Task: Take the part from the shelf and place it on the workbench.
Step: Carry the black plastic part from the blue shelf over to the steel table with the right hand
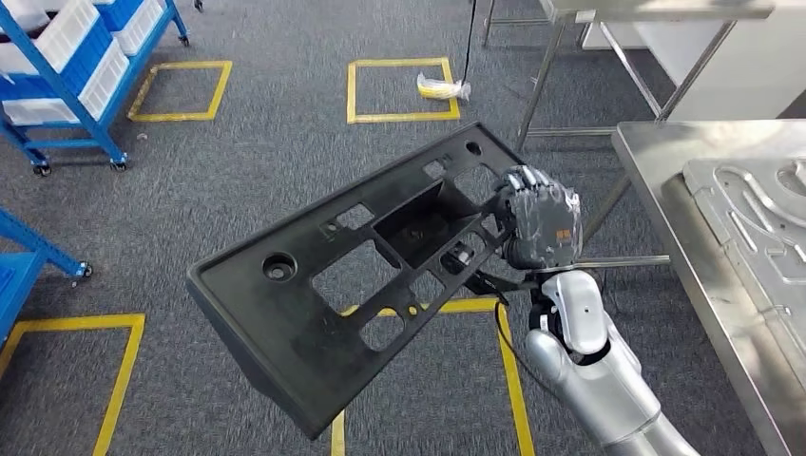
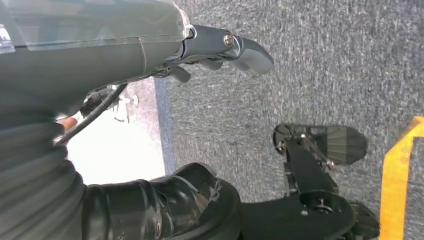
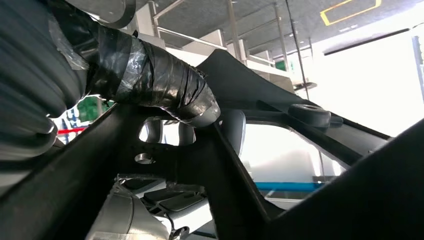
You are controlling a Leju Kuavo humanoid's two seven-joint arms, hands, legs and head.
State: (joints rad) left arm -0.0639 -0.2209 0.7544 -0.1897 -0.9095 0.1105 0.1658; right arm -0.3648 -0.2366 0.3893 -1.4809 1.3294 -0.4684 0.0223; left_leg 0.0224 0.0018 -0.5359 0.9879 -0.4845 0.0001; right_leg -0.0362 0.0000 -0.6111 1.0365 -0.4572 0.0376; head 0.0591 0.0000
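In the head view my right hand [image 1: 542,223] grips the part [image 1: 323,313], a long black plastic panel with several cut-outs. It holds the panel by its right side, tilted, in the air over the carpet. The right wrist view looks along the panel's dark frame [image 3: 350,200], with taped fingers [image 3: 160,80] wrapped over one bar. The steel workbench [image 1: 665,190] stands just right of the hand. My left hand [image 2: 100,60] hangs over the carpet, its thumb [image 2: 245,50] held out and nothing in it.
A silver metal panel [image 1: 751,218] lies on the workbench. A blue shelf on wheels [image 1: 67,66] with white bins stands at the far left. Yellow tape squares [image 1: 181,90] mark the grey carpet, and a small yellow-white object [image 1: 442,88] lies in one. Another metal table frame [image 1: 570,57] stands behind.
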